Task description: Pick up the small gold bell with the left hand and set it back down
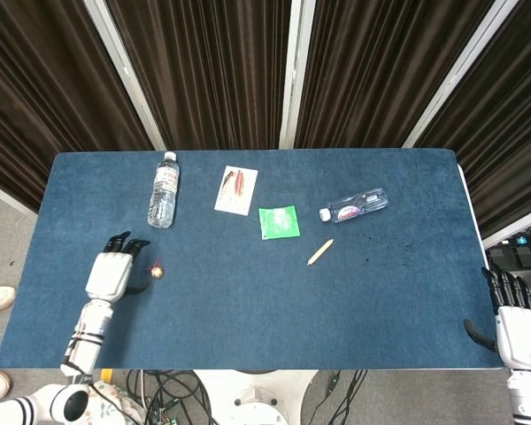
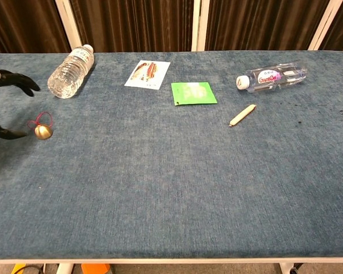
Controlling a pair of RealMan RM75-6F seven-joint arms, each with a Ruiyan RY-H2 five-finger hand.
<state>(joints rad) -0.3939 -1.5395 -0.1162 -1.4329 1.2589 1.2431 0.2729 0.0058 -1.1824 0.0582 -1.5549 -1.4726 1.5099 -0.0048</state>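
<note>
The bell (image 2: 43, 132) is sitting on the blue surface (image 2: 177, 182) with its red loop (image 2: 40, 119) lying on the cloth just behind it, toward the curtains. It is resting in front of the clear bottle (image 2: 70, 71) that is lying near the far left edge, well apart from it.

The left robot hand (image 1: 110, 273) is hovering just left of the bell with its fingers spread wide and nothing in them. In the chest view, 1 dark fingertip (image 2: 7, 134) is reaching to just beside the bell; whether it is touching is not clear.

Right of the bottle, a card (image 2: 147, 73), a green packet (image 2: 193, 92), a small stick (image 2: 242, 115) and a 2nd bottle (image 2: 271, 75) are lying in a loose row.

The right robot hand (image 1: 519, 326) is hanging past the surface's far right edge, fingers apart and holding nothing.
</note>
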